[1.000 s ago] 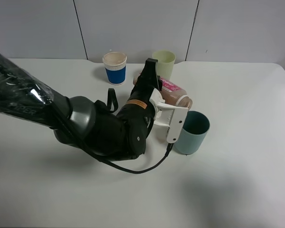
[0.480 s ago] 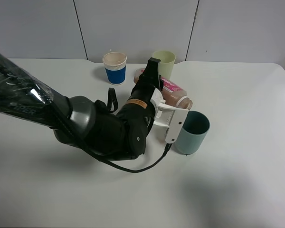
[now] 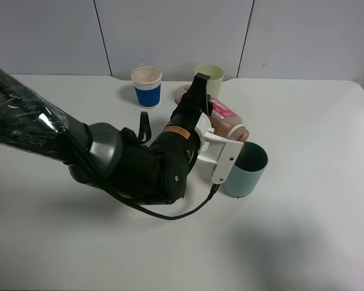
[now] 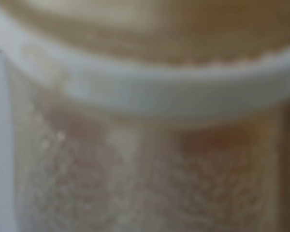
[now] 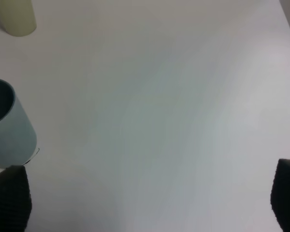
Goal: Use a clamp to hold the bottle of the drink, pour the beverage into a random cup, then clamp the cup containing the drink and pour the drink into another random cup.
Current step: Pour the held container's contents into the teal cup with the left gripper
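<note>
The bottle (image 3: 223, 120) lies tilted on its side in the air, brown beverage inside, its mouth just above the far rim of the teal cup (image 3: 245, 169). My left gripper (image 3: 216, 134), black fingers on the bulky black arm, is shut on the bottle's body. The left wrist view is filled by the blurred bottle (image 4: 145, 169). No stream shows between mouth and cup. The pale yellow-green tumbler (image 3: 209, 78) stands behind the arm. My right gripper (image 5: 147, 203) is open over bare table, with the teal cup (image 5: 7, 130) and the tumbler (image 5: 17, 17) off to one side.
A blue-banded white paper cup (image 3: 147, 86) stands at the back beside the tumbler. A black cable (image 3: 185, 214) hangs from the left arm onto the white table (image 3: 303, 230). Grey wall panels close off the far edge.
My left gripper has carried the bottle slightly to the right, bringing its mouth closer over the teal cup. The cups have not moved.
</note>
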